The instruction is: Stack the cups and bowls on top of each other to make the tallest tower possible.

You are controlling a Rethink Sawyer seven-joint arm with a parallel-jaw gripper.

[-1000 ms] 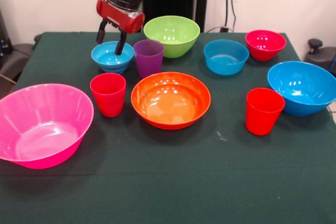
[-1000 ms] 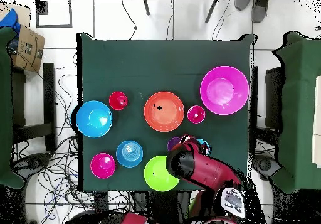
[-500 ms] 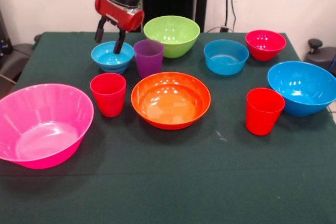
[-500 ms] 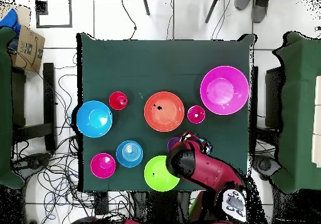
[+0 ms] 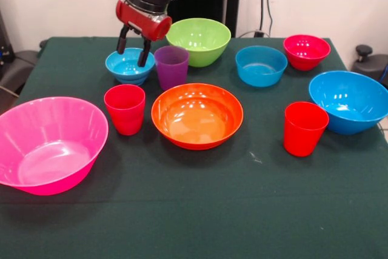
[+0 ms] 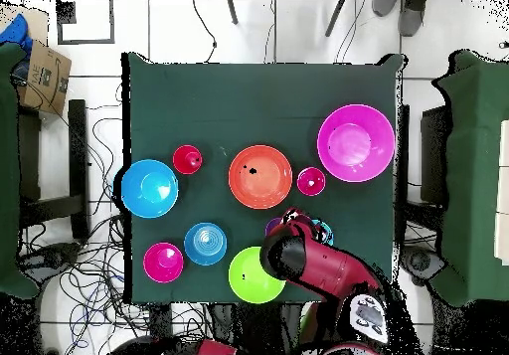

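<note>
Fingers: held apart, nothing gripped; tips at the small blue bowl's rim
Gripper: hung above that bowl, beside the purple cup
Bowls, cups: all set separately on the table; nothing stacked
Writing: none legible

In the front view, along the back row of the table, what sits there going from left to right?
Small blue bowl with the gripper over it → purple cup → lime green bowl → second small blue bowl → small red-magenta bowl.
</note>
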